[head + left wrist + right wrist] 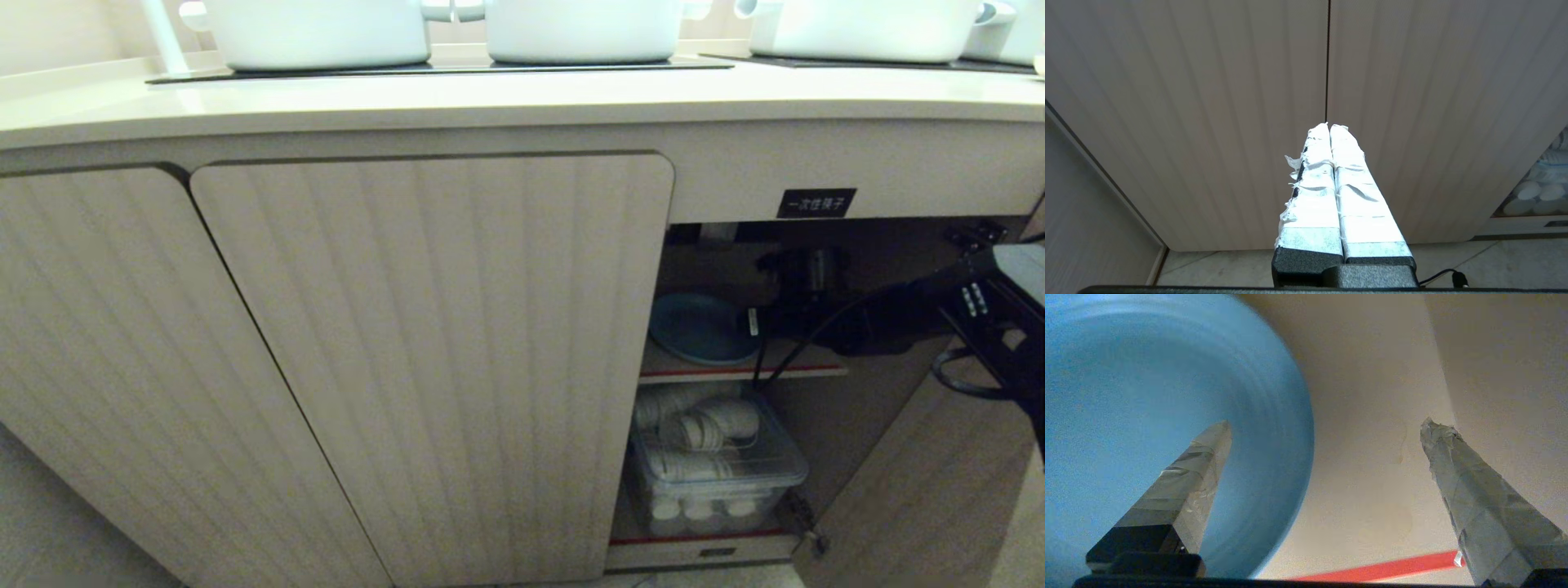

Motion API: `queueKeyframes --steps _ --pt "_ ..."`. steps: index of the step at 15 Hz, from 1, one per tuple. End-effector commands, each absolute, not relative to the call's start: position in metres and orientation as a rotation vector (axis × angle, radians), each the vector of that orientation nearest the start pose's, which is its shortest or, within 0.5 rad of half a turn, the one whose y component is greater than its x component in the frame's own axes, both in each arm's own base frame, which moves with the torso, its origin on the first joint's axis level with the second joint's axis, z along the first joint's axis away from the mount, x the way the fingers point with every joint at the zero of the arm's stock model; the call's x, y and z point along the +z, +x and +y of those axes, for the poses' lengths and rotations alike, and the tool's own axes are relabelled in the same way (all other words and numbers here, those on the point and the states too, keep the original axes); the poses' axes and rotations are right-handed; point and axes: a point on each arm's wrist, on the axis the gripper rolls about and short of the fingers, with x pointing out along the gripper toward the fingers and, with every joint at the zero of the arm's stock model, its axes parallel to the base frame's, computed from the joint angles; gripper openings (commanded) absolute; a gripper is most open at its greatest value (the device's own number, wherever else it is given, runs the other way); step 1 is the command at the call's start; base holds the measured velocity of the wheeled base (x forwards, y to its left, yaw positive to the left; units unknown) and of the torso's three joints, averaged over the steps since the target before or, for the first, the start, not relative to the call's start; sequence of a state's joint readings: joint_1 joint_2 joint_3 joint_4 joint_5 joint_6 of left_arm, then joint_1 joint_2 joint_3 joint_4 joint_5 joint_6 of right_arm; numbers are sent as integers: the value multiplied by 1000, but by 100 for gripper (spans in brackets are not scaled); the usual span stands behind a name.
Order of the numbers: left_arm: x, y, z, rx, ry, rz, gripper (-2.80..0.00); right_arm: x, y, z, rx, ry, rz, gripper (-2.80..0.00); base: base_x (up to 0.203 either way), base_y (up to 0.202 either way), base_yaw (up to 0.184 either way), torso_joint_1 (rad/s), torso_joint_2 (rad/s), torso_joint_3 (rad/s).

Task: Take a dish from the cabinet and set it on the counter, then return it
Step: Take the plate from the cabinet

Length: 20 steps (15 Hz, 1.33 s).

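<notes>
Dish (1147, 375) beside spread right end effector (1327, 433)

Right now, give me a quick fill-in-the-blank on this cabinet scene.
1. The dish on the cabinet shelf is light ____.
2. The right gripper's fingers are spread ____.
3. The left gripper's fingers are pressed ____.
4. The clear bin sits ____ the dish's shelf.

Answers: blue; open; shut; below
</notes>
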State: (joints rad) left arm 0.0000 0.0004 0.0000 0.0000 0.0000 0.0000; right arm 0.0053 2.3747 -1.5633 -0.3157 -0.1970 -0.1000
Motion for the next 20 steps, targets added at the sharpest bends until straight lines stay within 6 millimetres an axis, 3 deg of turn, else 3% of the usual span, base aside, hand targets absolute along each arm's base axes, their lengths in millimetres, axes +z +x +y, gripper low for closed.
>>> queueKeyframes --steps 1,20 --pt "75 -23 0 0 0 0 -280 87 482 -2 -163 -150 510 0 0 0 0 0 0 0" --pt "75 -23 0 0 0 0 -280 90 484 -3 -88 -161 576 0 0 0 0 0 0 0"
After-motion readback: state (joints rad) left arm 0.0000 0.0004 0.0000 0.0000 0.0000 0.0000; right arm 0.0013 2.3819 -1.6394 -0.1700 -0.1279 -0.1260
